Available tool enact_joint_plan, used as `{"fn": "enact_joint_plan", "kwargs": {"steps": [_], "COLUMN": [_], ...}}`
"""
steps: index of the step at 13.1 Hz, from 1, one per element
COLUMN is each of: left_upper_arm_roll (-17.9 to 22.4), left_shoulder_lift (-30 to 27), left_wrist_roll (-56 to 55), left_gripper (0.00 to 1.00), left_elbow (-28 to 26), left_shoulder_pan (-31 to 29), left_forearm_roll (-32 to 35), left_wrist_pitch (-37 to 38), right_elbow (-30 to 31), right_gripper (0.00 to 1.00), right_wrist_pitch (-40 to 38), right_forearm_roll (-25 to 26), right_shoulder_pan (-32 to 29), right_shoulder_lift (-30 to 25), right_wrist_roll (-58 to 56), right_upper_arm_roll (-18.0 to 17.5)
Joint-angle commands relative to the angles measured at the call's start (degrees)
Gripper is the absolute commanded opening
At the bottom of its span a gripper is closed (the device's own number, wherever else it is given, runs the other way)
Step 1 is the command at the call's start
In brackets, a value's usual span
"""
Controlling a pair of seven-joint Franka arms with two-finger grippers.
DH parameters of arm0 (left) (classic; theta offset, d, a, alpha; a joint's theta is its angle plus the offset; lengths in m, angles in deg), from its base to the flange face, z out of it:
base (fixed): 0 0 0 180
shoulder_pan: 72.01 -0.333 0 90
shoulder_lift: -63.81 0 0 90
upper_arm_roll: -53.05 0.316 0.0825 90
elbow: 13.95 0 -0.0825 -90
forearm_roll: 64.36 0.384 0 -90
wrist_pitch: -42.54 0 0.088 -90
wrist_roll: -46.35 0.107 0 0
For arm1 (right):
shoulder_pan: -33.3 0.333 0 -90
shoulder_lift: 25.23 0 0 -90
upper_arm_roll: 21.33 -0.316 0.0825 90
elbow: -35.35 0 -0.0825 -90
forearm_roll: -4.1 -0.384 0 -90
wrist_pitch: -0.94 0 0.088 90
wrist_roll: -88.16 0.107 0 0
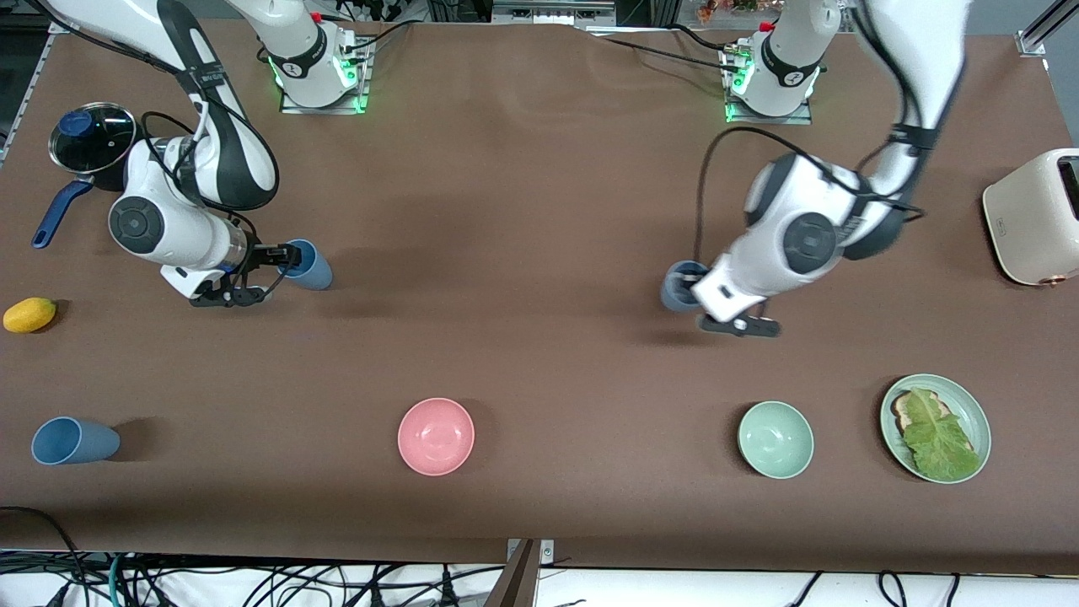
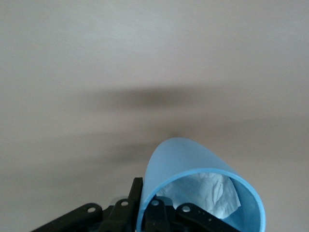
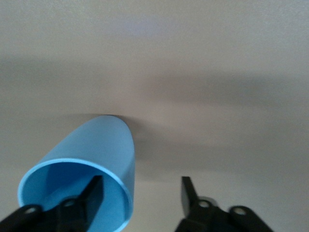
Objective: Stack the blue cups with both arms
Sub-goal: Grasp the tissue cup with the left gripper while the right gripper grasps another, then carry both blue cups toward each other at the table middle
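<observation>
1. There are three blue cups. One cup [image 1: 309,265] stands upright toward the right arm's end of the table, and the right gripper [image 1: 282,257] has one finger [image 3: 91,193] inside its rim and the other outside. The fingers stand apart around the wall and are not yet pinching it.
2. A second cup [image 1: 679,285], with a white patch inside [image 2: 212,193], is at the left gripper [image 1: 704,291] toward the left arm's end. A finger seems to sit inside the rim, and that pincer is clamped on the wall.
3. The third cup [image 1: 74,441] stands upright, nearer the front camera, well apart from both arms.
4. Risks, as I judge them: a rim pinch on a tapered wall may slip or let a cup swing during lifting. A tilted cup may meet the other's rim and tip it instead of nesting.
5. The pink bowl [image 1: 436,436] and green bowl [image 1: 775,439] lie well clear.
</observation>
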Motion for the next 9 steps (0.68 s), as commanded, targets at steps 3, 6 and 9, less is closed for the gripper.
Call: {"fn": "enact_joint_plan", "kwargs": {"steps": [3,6,9], "left_upper_arm_roll": [0.33,0.25,0.16], "left_shoulder_lift": [9.2,12.28,14.04], "left_wrist_roll": [-12.55,-14.5,-13.89], "left_gripper": [0.0,0.0,0.0], "left_elbow": [5.96,6.14,7.36], "left_shoulder_pan": [7.53,9.91,11.93], "left_forearm_roll": [-0.79,-3.32,-8.95], "left_wrist_pitch": [-11.12,-17.64,-20.64], "right_elbow": [0.03,-2.51,-8.83], "right_gripper": [0.0,0.0,0.0], "right_wrist_pitch": [-0.11,-3.16,-10.2], "right_forearm_roll": [-0.21,-0.56,-1.0], "right_shoulder_pan": [0.37,0.28,1.42], "right_shoulder_lift": [0.06,0.15,0.15], "right_wrist_roll": [0.61,2.62,10.43], "right_upper_arm_roll": [-0.18,-0.27,-1.85]}}
